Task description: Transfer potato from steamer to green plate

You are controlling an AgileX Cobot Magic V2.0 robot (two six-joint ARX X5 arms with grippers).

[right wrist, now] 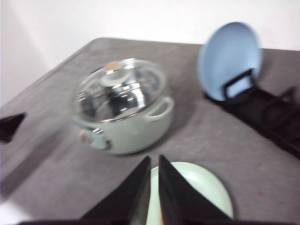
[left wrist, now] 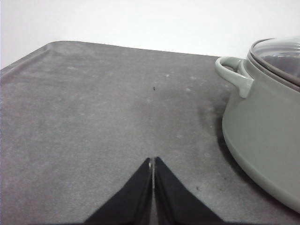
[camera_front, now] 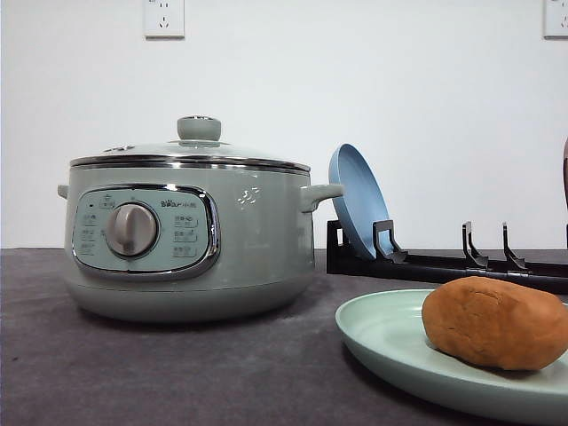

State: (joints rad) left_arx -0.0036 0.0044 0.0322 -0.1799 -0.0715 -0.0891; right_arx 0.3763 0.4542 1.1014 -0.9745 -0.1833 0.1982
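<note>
Both our claws, left [left wrist: 153, 161] and right [right wrist: 154, 161], sit pressed together, holding nothing. Lower right, potato [camera_front: 495, 321] lies lengthwise across green plate [camera_front: 382, 337].

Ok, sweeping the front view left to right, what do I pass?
Pale sage-green steamer pot with glass lid → small blue plate leaning upright in the black rack → wide mint-green plate lying flat → orange-brown potato resting on that green plate.
</note>
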